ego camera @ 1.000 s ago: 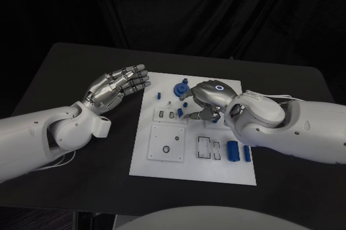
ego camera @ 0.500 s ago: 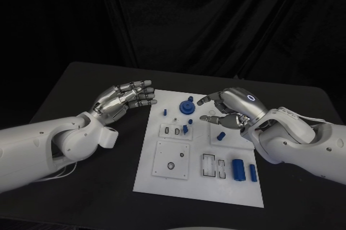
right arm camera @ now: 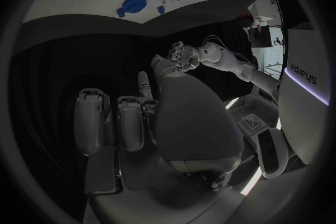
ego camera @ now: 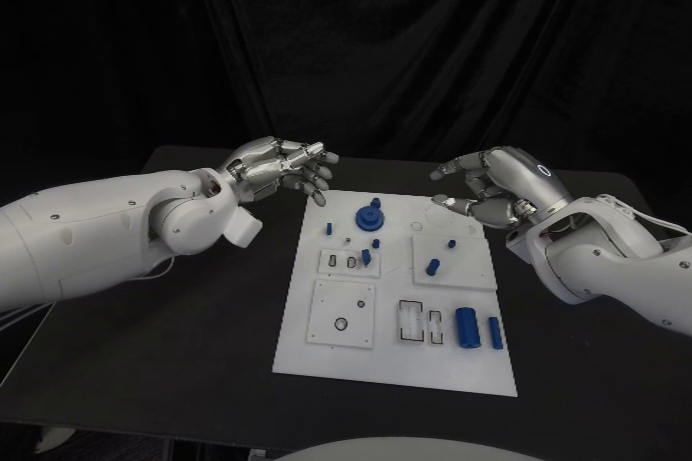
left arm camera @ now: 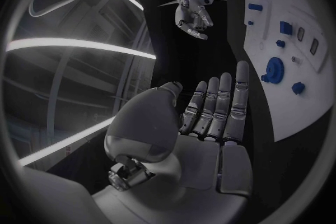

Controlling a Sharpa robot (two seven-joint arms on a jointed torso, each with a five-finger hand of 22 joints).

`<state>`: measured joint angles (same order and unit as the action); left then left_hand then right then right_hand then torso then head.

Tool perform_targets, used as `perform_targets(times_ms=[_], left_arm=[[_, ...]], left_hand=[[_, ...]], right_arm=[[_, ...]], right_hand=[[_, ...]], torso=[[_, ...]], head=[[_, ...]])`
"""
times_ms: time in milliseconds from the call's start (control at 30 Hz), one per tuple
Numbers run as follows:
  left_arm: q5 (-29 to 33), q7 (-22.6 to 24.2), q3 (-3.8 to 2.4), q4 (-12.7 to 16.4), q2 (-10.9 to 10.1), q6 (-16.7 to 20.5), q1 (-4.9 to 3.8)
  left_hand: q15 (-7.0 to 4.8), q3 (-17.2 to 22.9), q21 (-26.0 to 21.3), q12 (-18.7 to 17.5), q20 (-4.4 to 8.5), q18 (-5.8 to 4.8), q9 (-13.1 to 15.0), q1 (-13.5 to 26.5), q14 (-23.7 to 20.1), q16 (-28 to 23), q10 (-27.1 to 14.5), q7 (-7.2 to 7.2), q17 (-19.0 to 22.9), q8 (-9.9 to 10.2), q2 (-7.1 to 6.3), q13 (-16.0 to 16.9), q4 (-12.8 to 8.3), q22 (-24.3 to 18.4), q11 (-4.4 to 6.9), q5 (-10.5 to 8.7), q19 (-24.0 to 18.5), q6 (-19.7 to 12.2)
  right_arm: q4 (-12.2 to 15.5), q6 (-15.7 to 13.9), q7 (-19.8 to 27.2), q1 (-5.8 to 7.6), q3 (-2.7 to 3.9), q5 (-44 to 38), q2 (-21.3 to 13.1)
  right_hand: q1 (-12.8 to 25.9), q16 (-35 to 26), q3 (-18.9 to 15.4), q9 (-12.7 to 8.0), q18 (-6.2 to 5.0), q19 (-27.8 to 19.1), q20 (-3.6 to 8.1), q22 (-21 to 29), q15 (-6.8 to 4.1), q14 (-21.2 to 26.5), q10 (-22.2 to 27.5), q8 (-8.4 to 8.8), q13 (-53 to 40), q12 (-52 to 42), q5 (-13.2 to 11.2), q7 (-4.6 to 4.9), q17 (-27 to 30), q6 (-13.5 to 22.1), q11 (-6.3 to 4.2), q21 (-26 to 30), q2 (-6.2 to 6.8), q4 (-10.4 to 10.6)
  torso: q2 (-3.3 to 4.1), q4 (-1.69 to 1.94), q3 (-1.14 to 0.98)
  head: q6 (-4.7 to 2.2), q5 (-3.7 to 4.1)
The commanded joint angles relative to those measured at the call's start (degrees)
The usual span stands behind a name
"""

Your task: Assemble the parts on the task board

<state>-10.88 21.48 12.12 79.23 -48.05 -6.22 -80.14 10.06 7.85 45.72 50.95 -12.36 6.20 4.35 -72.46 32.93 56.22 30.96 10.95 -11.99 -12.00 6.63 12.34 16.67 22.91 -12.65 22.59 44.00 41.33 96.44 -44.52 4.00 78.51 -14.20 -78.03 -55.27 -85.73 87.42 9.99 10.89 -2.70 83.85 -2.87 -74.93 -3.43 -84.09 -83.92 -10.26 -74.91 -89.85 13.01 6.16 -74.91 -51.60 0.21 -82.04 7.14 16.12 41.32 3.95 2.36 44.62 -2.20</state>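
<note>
The white rectangular task board lies flat on the black counter, its long axis running from the robot's body toward the far edge. Both silver hands hang above the counter at the board's far end, one off each far corner, and neither touches the board or a part.

The left hand hovers just outside the board's far left corner; its fingers are partly curled and close together, holding nothing. The right hand hovers over the far right corner with its fingers loosely curled and apart, also holding nothing.

Between the two hands, near the far edge of the board, stands a round blue gear-like part with a short stem pointing up. Nearer the robot from it sit several small blue pegs, and a small blue block stands on a square white insert below the right hand. Closest to the robot on the right hand's side, a blue cylinder and a thinner blue pin lie flat side by side, their long axes parallel to the board's long axis.
</note>
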Motion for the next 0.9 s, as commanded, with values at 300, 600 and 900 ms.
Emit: perform_targets(times_ms=[300,600,900], left_arm=[[-32.9,-9.1,-0.05,-1.7,4.2,6.7,-0.23],[-45.6,-27.9,-0.07,3.4,4.8,7.6,-0.47],[-47.3,-46.3,-0.07,3.5,9.3,-4.3,-1.11]], left_hand=[[-8.69,-5.9,44.3,35.1,7.62,-6.20,3.0,-1.1,49.7,32.4,49.8,-3.77,-65.3,-7.5,-0.50,64.2,-0.3,67.1,9.26,-4.44,46.0,11.4],[-10.36,-8.4,44.3,39.0,12.97,-6.20,10.9,2.3,57.1,33.8,59.0,-5.58,-78.0,-13.8,-0.75,77.7,-0.1,67.1,10.87,-7.60,46.0,12.3],[-11.59,-12.1,44.3,39.0,14.18,-6.20,22.4,8.1,57.1,33.8,59.0,-6.44,-78.0,-20.3,0.91,77.7,0.0,67.1,11.94,-11.12,46.0,8.8]], right_arm=[[-1.6,0.8,0.6,0.12,0.00,3.1,0.2],[-2.3,2.9,-1.1,0.07,-0.01,3.1,0.1],[-3.7,6.4,-3.2,-0.14,-0.02,3.1,1.2]], right_hand=[[0.7,-0.3,-0.1,-0.2,0.60,2.3,-0.36,-11.7,0.61,-5.0,-6.1,-0.38,-15.1,-0.1,0.5,0.17,-11.1,-0.9,1.03,0.3,-0.08,0.4],[0.8,-0.4,0.0,-0.3,0.59,2.3,-0.66,-11.7,0.97,-4.9,-6.1,-0.56,-15.1,-0.1,1.2,0.33,-11.0,-1.4,1.43,0.4,-0.44,0.3],[1.0,-0.4,0.1,-0.4,0.50,2.1,-0.82,-11.6,1.14,-4.9,-6.1,-0.52,-15.1,-0.1,1.5,0.48,-10.9,-1.5,1.62,0.8,-0.65,0.4]], torso=[[-2.97,-1.13,-2.37],[-3.35,-2.18,-3.20],[-3.54,-2.32,-3.74]], head=[[1.48,0.45],[1.42,-0.89],[2.02,-1.09]])
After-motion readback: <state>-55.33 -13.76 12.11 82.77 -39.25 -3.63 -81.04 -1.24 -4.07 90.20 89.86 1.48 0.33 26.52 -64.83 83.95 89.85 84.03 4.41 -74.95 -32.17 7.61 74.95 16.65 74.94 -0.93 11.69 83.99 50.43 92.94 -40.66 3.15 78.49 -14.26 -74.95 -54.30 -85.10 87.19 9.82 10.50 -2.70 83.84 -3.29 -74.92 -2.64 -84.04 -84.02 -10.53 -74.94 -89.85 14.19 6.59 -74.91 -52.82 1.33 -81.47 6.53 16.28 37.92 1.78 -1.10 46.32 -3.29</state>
